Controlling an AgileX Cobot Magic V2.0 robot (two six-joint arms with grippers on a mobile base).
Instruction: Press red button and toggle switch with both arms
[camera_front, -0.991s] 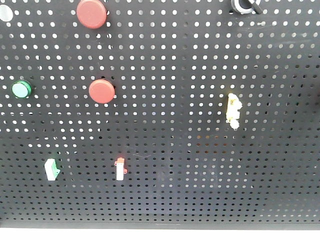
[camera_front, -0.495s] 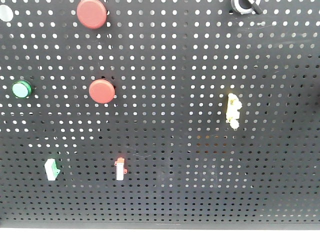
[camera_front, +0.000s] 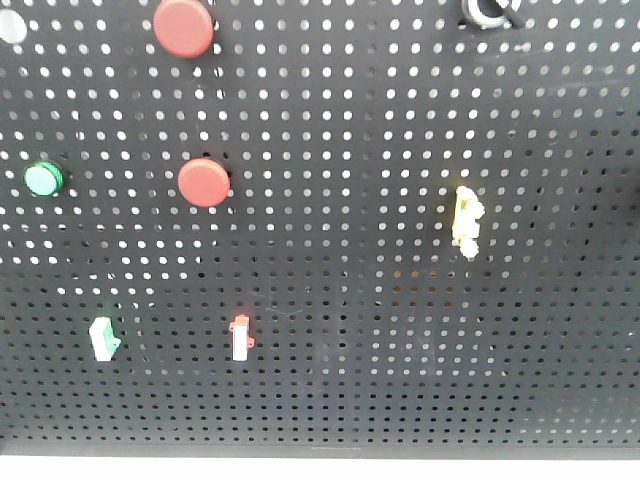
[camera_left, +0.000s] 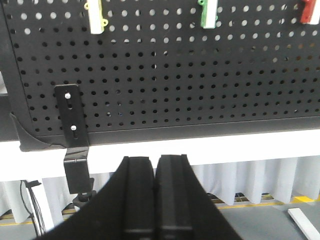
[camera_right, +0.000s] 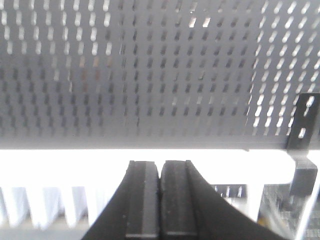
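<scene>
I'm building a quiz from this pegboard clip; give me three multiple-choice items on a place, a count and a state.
1. Where is the silver-ringed toggle switch in the front view?
A. top right edge
B. bottom left
C. centre

2. How many round red push buttons show on the black perforated pegboard?
A. one
B. two
C. four

3. How do the left gripper's black fingers stand?
A. wide apart
B. closed together, empty
C. clamped on a lever

Answers: 1 A, it is cut by the top edge at right. 2 B, one above the other. 3 B, only a thin seam shows.

Toggle switch (camera_front: 487, 12) — right of, above buttons (camera_front: 203, 182)
</scene>
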